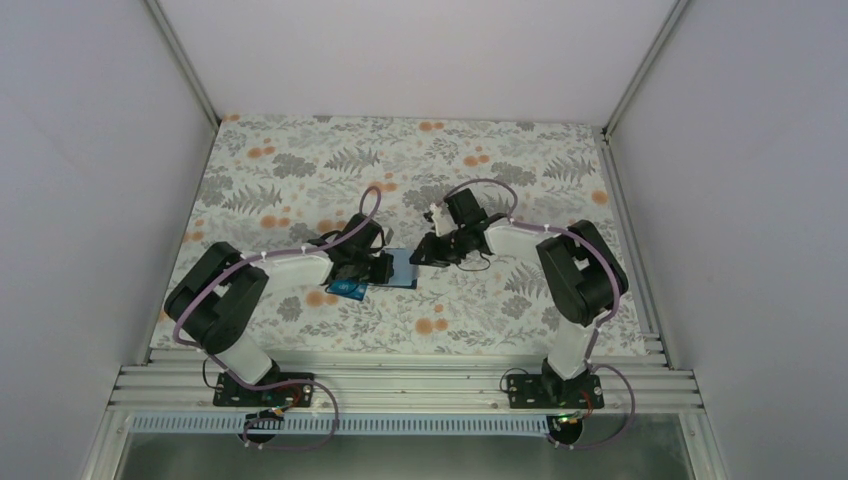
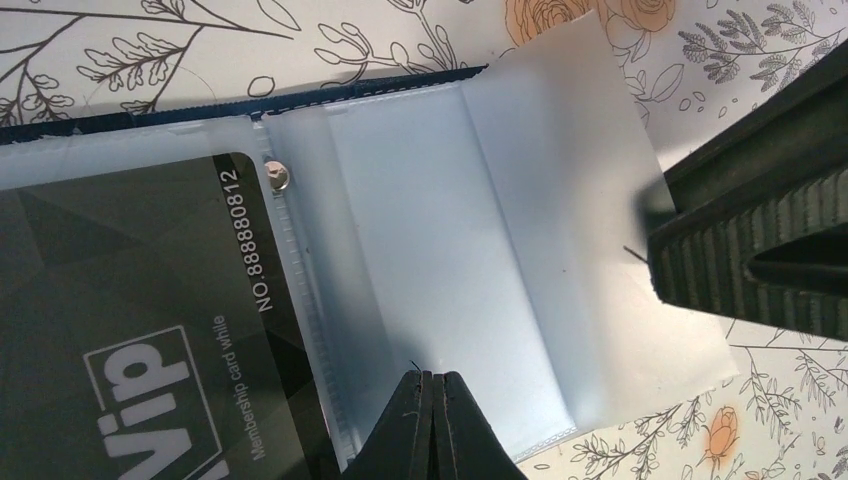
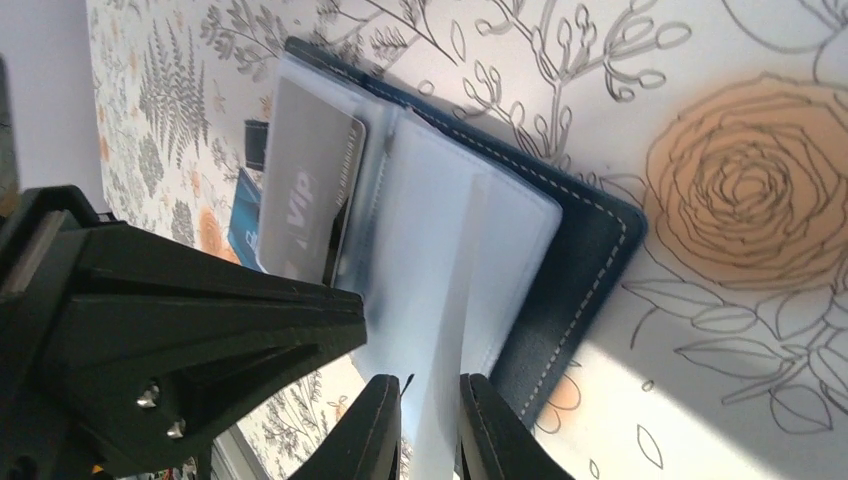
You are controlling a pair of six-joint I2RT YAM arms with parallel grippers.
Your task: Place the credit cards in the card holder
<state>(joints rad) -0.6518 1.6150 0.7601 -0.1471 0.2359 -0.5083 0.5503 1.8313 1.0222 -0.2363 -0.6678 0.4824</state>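
A: Right gripper [image 3: 430, 405], nearly closed, has its fingers around a clear sleeve [image 3: 445, 300] of the open card holder [image 3: 590, 270] at mid-table.

B: Left gripper [image 2: 433, 395]?

A: Shut, pinching the holder's six o'clock edge. The teal card [image 1: 347, 290] is lying at the holder's seven, with the left arm nearer. The black card [image 2: 130, 330] is reading "ViP", "NO:888880812".

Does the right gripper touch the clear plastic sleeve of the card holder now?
Touching. In the right wrist view the clear sleeve of the card holder runs between the fingers of the right gripper, which have not yet closed on it.
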